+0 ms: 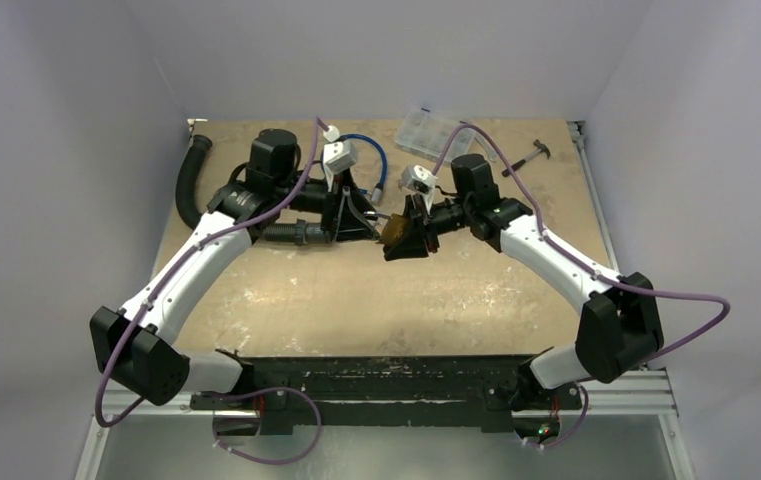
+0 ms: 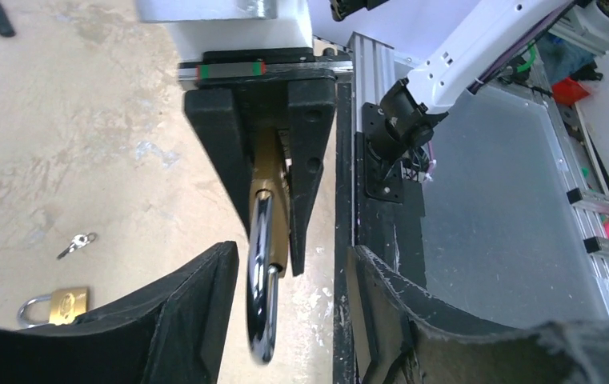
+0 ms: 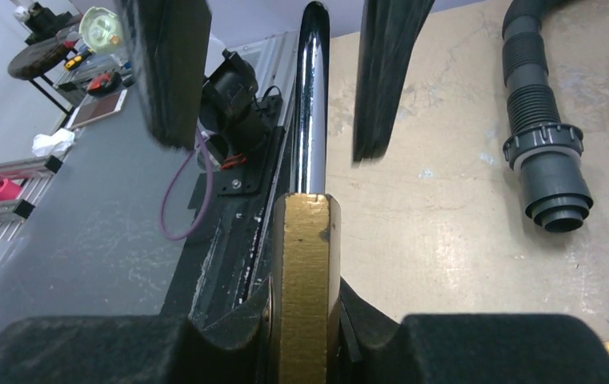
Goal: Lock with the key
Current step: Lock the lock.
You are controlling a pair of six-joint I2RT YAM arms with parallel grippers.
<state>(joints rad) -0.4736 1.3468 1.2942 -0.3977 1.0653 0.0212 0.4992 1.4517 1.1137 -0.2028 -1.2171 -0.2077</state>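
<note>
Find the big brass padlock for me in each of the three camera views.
Top external: padlock at picture centre.
Left wrist: padlock at centre, shackle toward the camera.
Right wrist: padlock at bottom centre, clamped in the right end effector, shackle pointing away.
Shared landmark: black rail along the near table edge.

— Can you read any lettering for me, anywhere?
— No, you won't find one legible word or number. The small padlock (image 2: 54, 306) lying on the table (image 2: 61, 120) carries an oval stamp (too blurred to make out).
</note>
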